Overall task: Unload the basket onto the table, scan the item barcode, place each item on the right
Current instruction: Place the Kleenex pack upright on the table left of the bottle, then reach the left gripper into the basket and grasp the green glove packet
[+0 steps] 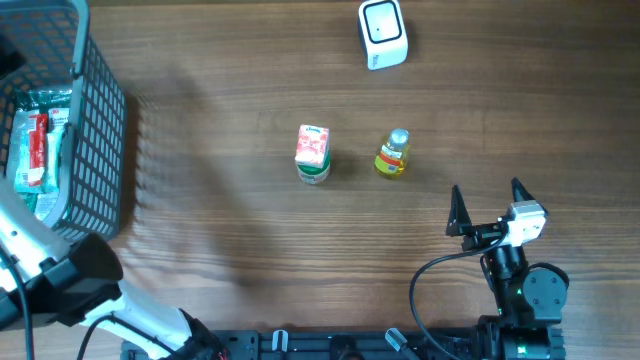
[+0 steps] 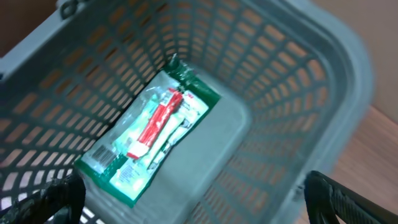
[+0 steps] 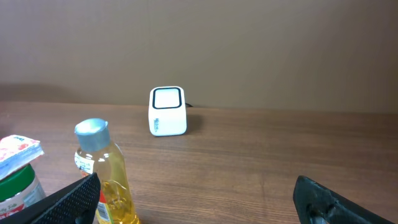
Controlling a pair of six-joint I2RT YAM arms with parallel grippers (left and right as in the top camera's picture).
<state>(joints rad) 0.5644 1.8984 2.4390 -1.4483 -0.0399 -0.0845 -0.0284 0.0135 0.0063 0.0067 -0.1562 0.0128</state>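
Four items were in view for scanning. A flat green-and-white plastic packet with a red strip inside (image 2: 149,134) lay face up on the floor of the grey plastic mesh basket (image 1: 100,120) at the far left of the brown wooden table (image 1: 250,240). In the overhead view its long axis ran away from the robot; in the left wrist view it ran on a diagonal from lower left to upper right.

Near the middle of the table stood a small container with a green lid and a separate pink-and-white printed box on top (image 1: 313,153). Just to its right, and not touching it, a small bottle of yellow liquid with a grey cap (image 1: 393,155) stood upright. The white box-shaped barcode scanner with a dark-framed window (image 1: 383,33) sat at the far edge, well apart from both, its window facing the right wrist camera.

The left gripper (image 2: 193,205) hung above the inside of the basket, over the packet, with its jaws spread wide and nothing between them. The right gripper (image 1: 486,188) was held still above the near right of the table, jaws equally wide apart and holding nothing, pointing toward the scanner. The bottle and the container stood ahead of it to its left, the bottle the closer of the two, and bare table lay between the right gripper and the scanner.
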